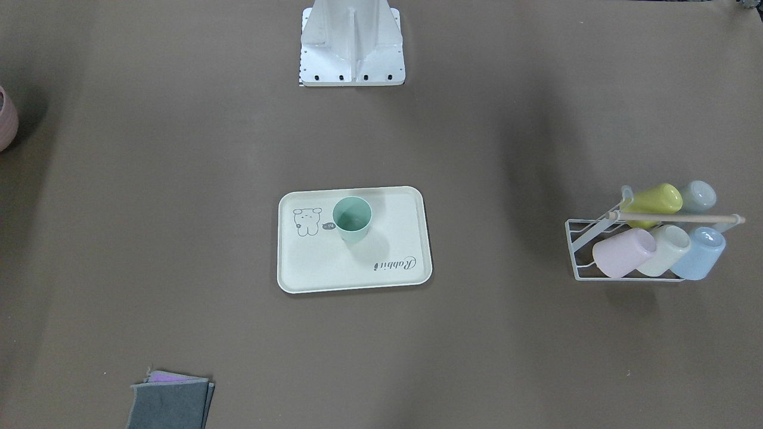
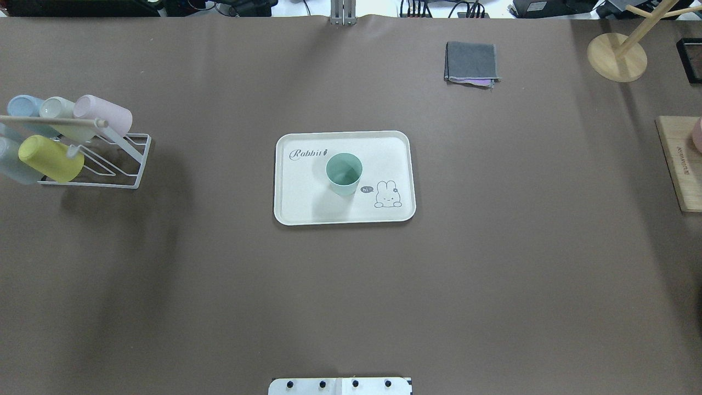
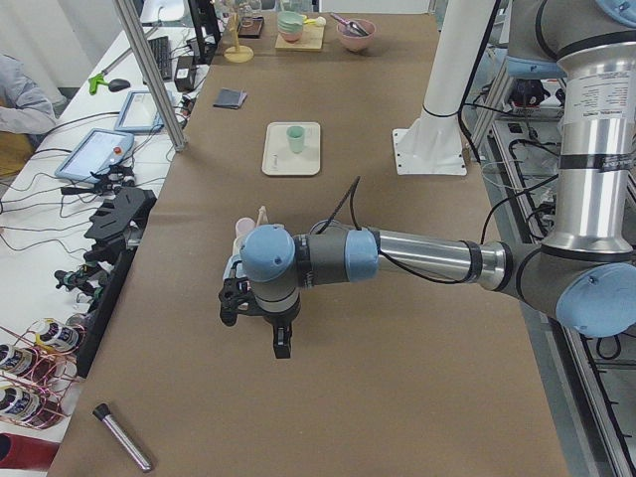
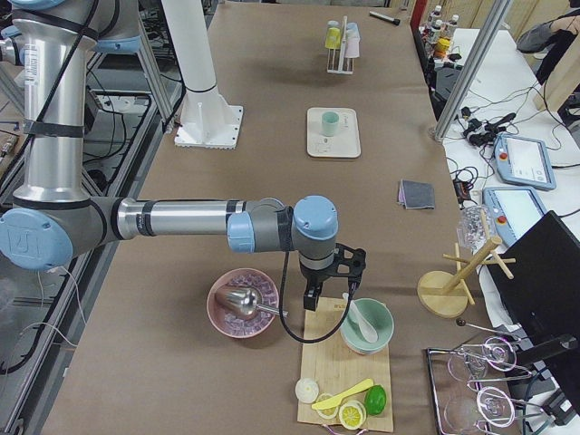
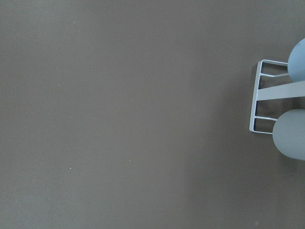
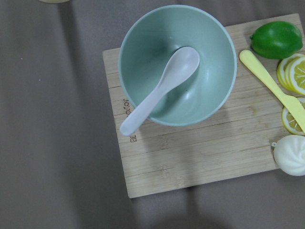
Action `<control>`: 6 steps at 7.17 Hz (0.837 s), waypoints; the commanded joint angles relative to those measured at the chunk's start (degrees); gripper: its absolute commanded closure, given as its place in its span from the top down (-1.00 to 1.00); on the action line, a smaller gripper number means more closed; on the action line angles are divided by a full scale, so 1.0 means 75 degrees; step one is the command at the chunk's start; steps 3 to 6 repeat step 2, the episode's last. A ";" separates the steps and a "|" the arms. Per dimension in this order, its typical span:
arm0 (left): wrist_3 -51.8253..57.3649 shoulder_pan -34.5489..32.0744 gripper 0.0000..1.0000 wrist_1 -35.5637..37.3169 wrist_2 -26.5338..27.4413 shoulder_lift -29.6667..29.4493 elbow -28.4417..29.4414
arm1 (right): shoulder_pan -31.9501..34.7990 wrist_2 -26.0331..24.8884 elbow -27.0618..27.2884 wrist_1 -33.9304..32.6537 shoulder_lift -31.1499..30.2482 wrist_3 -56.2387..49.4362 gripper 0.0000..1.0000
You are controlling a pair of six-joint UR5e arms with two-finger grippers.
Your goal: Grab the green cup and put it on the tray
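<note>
You will find the muted teal-green handleless plastic cup standing upright, mouth up, on the flat cream rectangular tray with raised rim; it is near the tray's middle, between the "Rabbit" script and the little grey drawing; it touches no rim, so I judge that it sits stable and the placing is done. No arm is near it; both are well apart from the tray, at the two ends of the table, and I think this is why the cup stands free. The left gripper hangs above bare brown table just beside the white wire rack of tilted pastel cups; its wrist camera sees only a corner of that rack; only the side view shows this claw, and it is wide open. The right gripper hovers over the pale green bowl with the white spoon on the wooden board; here too the claw is wide open. I judge that nothing is left for you but to confirm the result.
</note>
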 commanded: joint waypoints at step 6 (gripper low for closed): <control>-0.0021 0.0003 0.99 -0.0359 0.0008 0.0003 0.0214 | 0.0000 -0.0012 0.0000 0.0001 -0.0002 0.0004 1.00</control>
